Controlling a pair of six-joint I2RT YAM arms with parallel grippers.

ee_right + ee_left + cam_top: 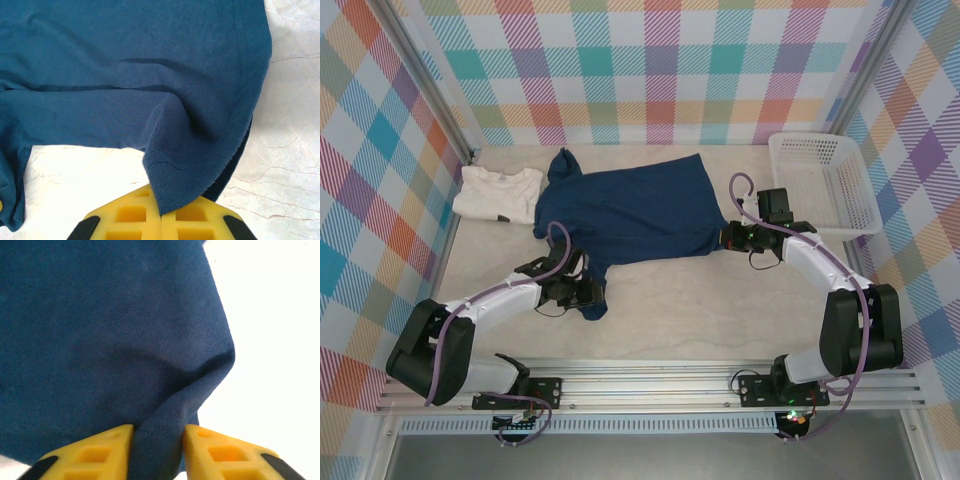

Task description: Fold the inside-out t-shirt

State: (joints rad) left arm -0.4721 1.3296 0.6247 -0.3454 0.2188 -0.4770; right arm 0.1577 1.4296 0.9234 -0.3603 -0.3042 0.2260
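The inside-out t-shirt (pixel 630 210), dark navy, lies spread across the middle of the table, with one part trailing down toward the near left. My left gripper (pixel 588 292) is at that trailing part. In the left wrist view its yellow fingers (pixel 100 450) are on either side of a bunched fold of the shirt (pixel 100 330), and the left gripper (pixel 159 450) is still closing on the cloth. My right gripper (pixel 728 237) sits at the shirt's right edge. In the right wrist view the right gripper (pixel 161 217) is shut on a hemmed corner of the shirt (pixel 125 60), which is lifted slightly off the table.
A cream-white folded shirt (pixel 498 192) lies at the back left, touching the navy shirt's left side. A white plastic basket (pixel 825 180) stands at the back right. Bare pale tabletop (pixel 720 310) stretches between the arms at the front. Checked walls enclose the table.
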